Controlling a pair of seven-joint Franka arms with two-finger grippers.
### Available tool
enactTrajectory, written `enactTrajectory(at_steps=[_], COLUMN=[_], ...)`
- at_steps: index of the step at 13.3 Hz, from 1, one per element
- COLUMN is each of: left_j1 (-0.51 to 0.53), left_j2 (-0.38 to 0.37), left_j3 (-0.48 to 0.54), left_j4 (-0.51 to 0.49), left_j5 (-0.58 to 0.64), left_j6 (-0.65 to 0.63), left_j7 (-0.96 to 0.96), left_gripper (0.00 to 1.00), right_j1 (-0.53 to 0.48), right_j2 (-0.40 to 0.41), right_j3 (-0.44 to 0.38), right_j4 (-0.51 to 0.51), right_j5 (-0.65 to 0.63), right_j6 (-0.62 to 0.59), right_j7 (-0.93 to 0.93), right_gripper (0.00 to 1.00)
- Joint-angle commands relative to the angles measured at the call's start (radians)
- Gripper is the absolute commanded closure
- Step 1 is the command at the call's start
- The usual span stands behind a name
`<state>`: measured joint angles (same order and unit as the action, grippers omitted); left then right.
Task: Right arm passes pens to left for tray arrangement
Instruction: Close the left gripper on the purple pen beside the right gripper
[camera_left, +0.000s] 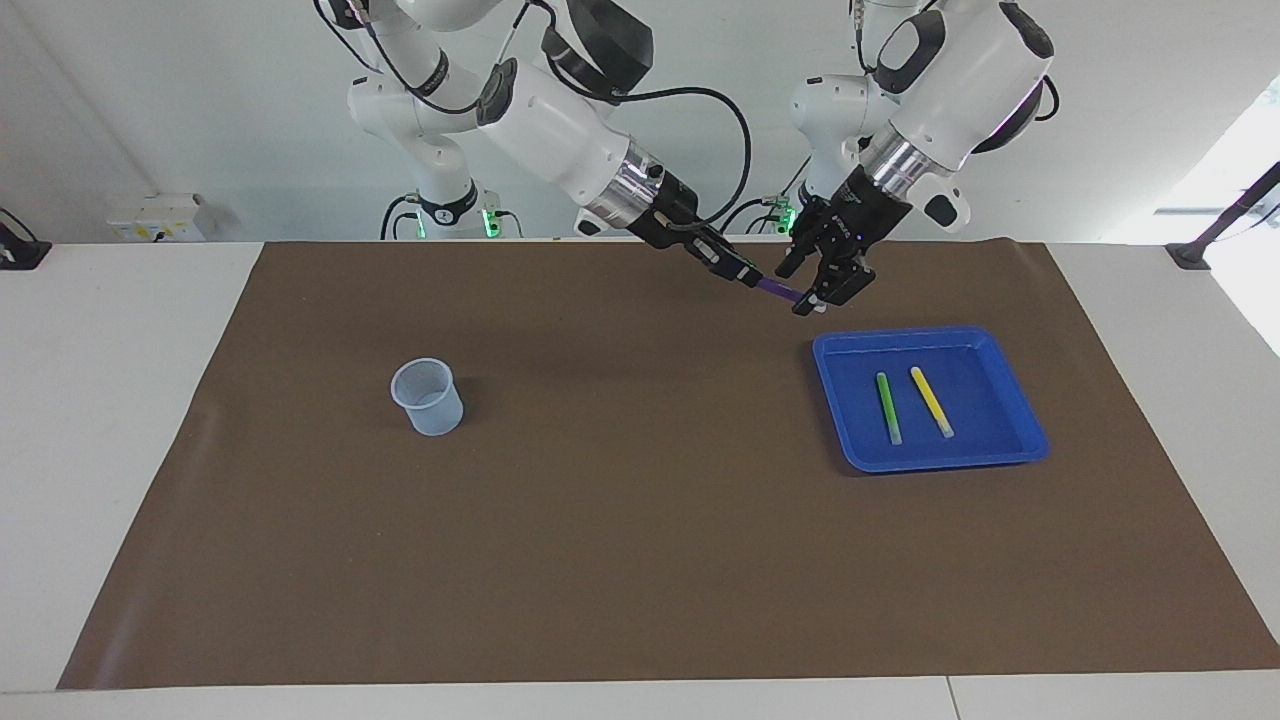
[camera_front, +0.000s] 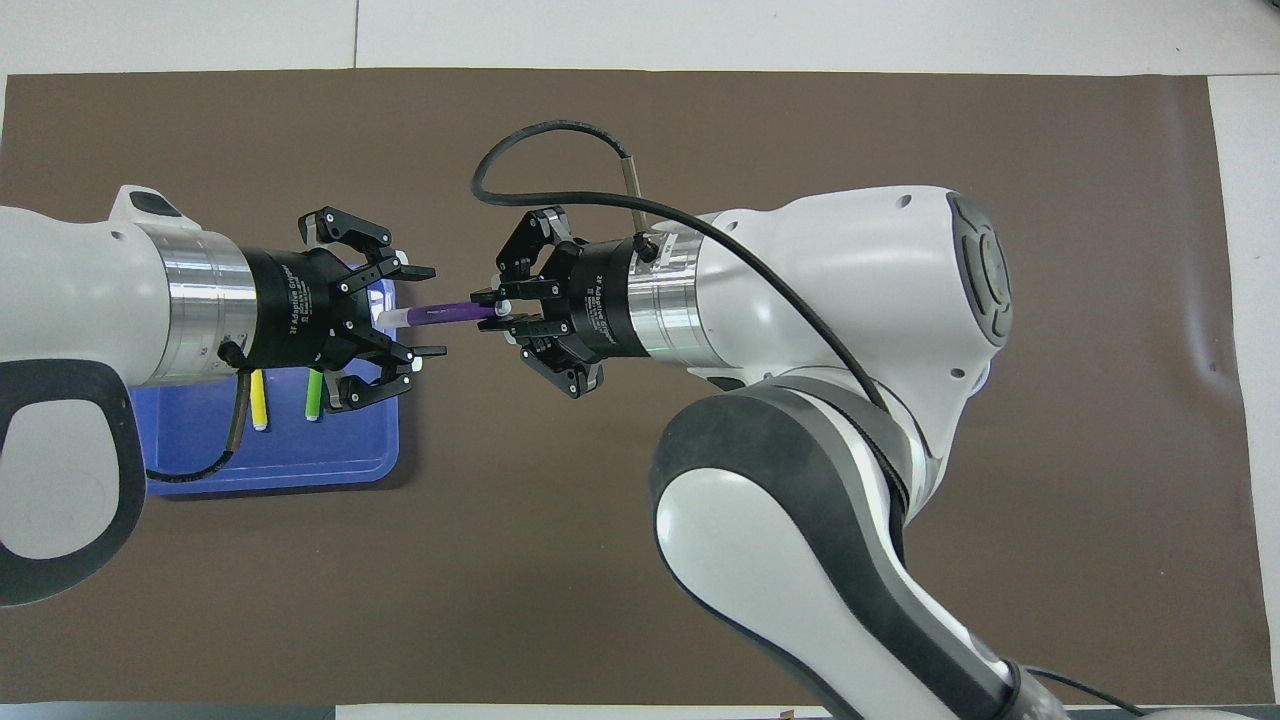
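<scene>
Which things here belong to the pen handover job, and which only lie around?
Job:
purple pen, held in right pincer
left pincer around its pale end
green pen and yellow pen in blue tray

Lying about:
pale cup

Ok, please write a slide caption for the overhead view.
Right gripper offers the purple pen to the left gripper above the mat.

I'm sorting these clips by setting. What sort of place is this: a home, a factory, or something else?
Most likely a robotics lab, not a home. Two large white arms, with the right gripper and left gripper at one purple pen, work over a brown mat on a plain white table, with only a blue tray and a cup laid out.
</scene>
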<state>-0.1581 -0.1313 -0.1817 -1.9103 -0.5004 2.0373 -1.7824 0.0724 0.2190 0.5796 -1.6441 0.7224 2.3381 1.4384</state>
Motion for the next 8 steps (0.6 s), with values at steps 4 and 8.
enactTrajectory(at_steps=[4, 8], left_j1=[-0.011, -0.018], left_j2=[-0.034, -0.036], left_j3=[0.007, 0.007], left_j4=[-0.049, -0.050], left_j5=[-0.018, -0.018], left_j6=[0.032, 0.035], left_j7=[-0.018, -0.018], left_gripper=[0.45, 0.82], right_j1=[0.001, 0.003], right_j2=[0.013, 0.014], right_j3=[0.019, 0.019], right_j4=[0.015, 0.013], right_j5=[0.003, 0.002], right_j6=[0.018, 0.020], right_j7=[0.010, 0.010], right_gripper=[1.00, 1.00])
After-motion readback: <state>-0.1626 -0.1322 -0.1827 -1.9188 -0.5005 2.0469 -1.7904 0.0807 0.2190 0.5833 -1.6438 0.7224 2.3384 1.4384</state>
